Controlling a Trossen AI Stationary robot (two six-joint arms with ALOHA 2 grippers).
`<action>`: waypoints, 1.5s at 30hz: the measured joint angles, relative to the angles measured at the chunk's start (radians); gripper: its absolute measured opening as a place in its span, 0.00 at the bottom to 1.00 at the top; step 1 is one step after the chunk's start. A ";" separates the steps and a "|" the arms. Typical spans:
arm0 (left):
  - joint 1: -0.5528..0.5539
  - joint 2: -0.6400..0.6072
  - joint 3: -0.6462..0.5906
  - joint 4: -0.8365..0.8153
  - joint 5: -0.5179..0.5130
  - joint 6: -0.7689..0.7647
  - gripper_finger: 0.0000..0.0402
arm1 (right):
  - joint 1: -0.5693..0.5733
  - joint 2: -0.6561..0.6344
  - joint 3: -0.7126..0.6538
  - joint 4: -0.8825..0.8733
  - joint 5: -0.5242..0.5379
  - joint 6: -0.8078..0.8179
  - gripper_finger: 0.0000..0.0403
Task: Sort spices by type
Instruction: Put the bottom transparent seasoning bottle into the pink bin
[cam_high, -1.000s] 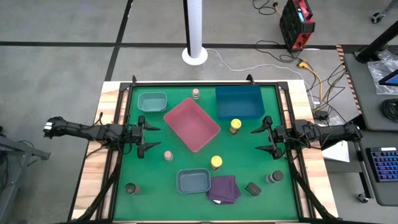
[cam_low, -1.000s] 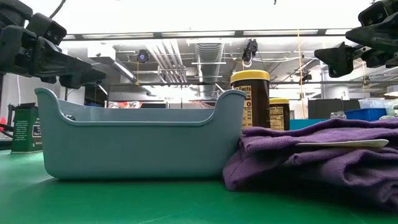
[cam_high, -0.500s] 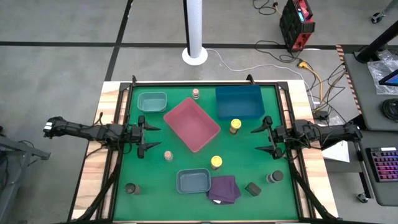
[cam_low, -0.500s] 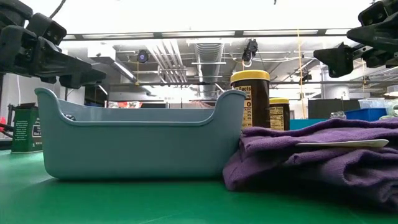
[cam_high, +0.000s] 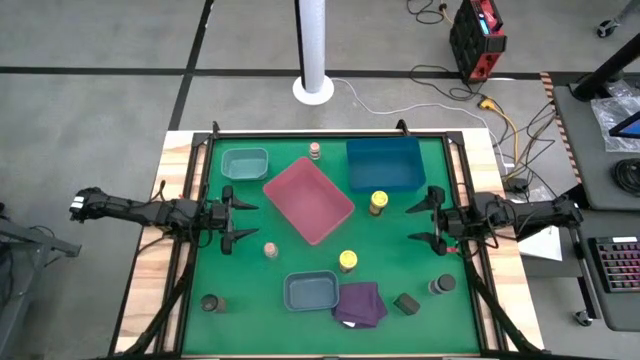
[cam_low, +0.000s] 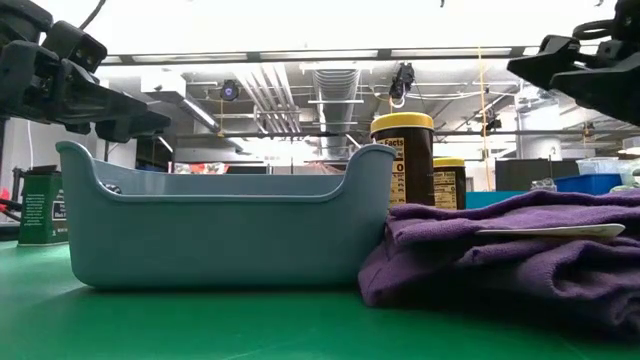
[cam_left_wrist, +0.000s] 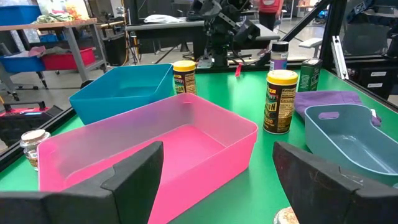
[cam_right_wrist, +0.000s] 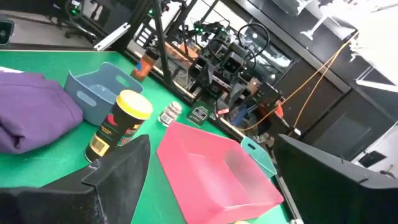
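Showing "Facts" on yellow-lidded jar (cam_low: 403, 150) label; left hand (cam_high: 233, 212), right hand (cam_high: 428, 218) both spread, empty.

Your left gripper (cam_high: 236, 218) hangs with fingers spread at the table's left edge, the right gripper (cam_high: 428, 222) likewise at the right edge. Between them the pink tray (cam_high: 308, 199) blocks the middle. Green mat (cam_high: 400, 265) lies bare between the right gripper and the 2 yellow jars (cam_high: 378, 203) (cam_high: 347, 261), so you can reach in there. A pale pink jar (cam_high: 270, 250) stands just in front of the left gripper. Near the front edge the grey tray (cam_high: 311, 291) and purple cloth (cam_high: 359, 303) touch, leaving no gap.
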 joint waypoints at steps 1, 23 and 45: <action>0.000 0.000 0.000 0.000 0.000 0.000 0.71 | 0.000 0.000 0.000 0.005 0.000 0.010 0.82; 0.003 0.009 0.003 0.564 -0.156 -0.462 0.71 | 0.000 0.170 0.106 0.621 0.507 0.674 0.86; 0.003 0.587 1.087 -1.371 0.071 -1.174 0.71 | -0.007 0.639 0.958 -0.434 0.840 0.883 0.86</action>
